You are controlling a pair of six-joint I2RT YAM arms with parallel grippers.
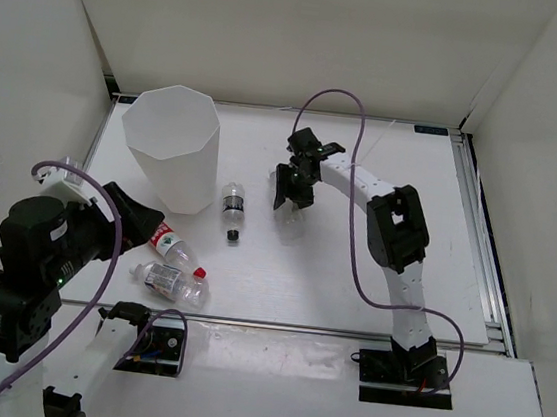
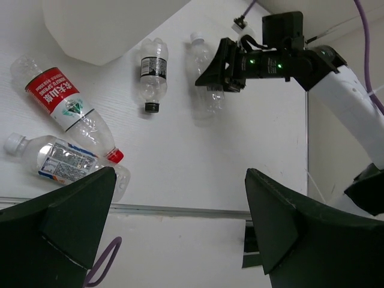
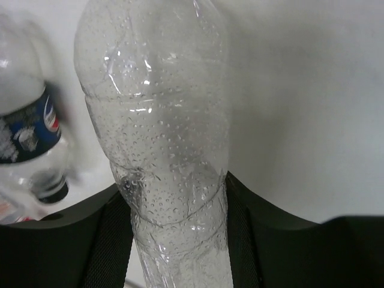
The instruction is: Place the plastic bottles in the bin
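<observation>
At table centre, the right gripper (image 1: pixel 293 192) clamps a clear bottle (image 3: pixel 156 120), which is largely hidden beneath it from above and cut off in the wrist view. Left gripper (image 2: pixel 180 175): fingers apart, empty, near a red-capped bottle (image 2: pixel 66 105) and a labelled white-capped bottle (image 2: pixel 57 161). A black-capped bottle (image 1: pixel 232 206) lies beside the bin (image 1: pixel 177 172).

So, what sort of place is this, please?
Probably a robotics lab test cell: a white table boxed in by plain white walls, with the left arm and right arm mounted at its edge.
</observation>
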